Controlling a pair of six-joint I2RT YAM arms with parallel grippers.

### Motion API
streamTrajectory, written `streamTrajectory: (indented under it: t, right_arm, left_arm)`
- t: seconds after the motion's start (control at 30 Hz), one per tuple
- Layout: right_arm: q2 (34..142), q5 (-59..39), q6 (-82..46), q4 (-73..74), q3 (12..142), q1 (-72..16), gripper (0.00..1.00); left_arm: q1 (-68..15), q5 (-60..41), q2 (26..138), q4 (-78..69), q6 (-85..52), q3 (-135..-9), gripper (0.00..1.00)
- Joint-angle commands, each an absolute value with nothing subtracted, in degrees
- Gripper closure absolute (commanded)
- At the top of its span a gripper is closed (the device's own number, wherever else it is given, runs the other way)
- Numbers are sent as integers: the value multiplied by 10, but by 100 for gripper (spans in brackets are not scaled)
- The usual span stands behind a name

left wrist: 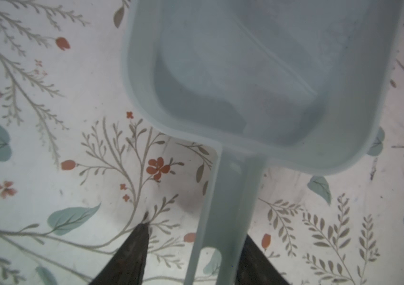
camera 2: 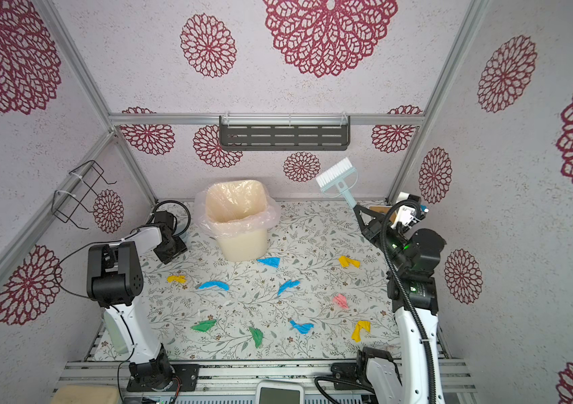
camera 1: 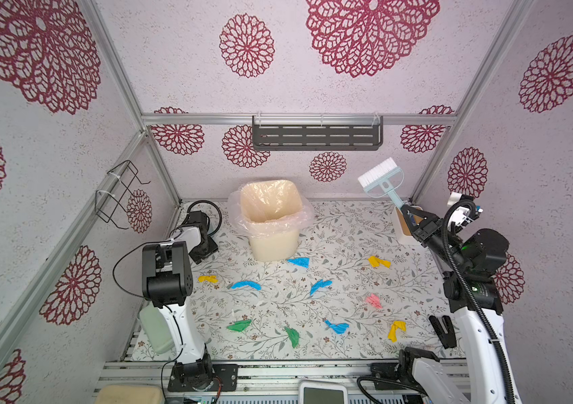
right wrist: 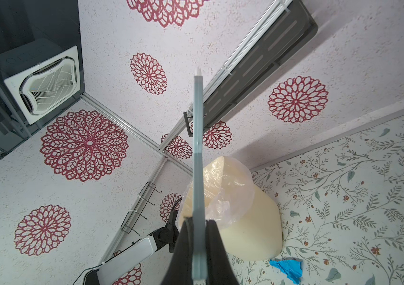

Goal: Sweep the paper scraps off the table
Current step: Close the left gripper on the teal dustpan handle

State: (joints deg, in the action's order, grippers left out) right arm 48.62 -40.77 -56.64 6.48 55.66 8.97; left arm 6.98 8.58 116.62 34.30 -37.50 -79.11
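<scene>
**10 paper scraps [camera 1: 320,286] to sweep, all featherweight**

In a top view they lie scattered across the bench [camera 1: 348,238]: crumpled, flimsy, likely to skid or flutter, so better brushed than pinched.

Left wrist view: the left end effector [left wrist: 196,232] straddles the dustpan [left wrist: 257,86] handle, not yet clamped.

Right wrist view: the right end effector [right wrist: 199,222] grips the brush [right wrist: 198,148] handle tight.

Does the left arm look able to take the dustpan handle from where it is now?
Probably yes. In the left wrist view the dustpan handle lies between the open jaws of the left end effector, with only bare table around it; one jaw stands clear of the handle.
</scene>
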Motion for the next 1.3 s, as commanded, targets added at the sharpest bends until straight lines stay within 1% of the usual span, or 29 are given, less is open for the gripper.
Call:
streamTrajectory:
  t: [0.0, 0.4, 1.27]
  right_arm:
    - [478, -413, -571, 86, 557, 94, 100]
    - [476, -419, -572, 87, 553, 100, 100]
    - [466, -430, -581, 94, 542, 115, 100]
  left_arm:
    - [61, 96, 1161, 306, -364, -787, 46]
    - [58, 102, 1162, 308, -346, -789, 54]
    - [54, 112, 1154, 318, -336, -790, 66]
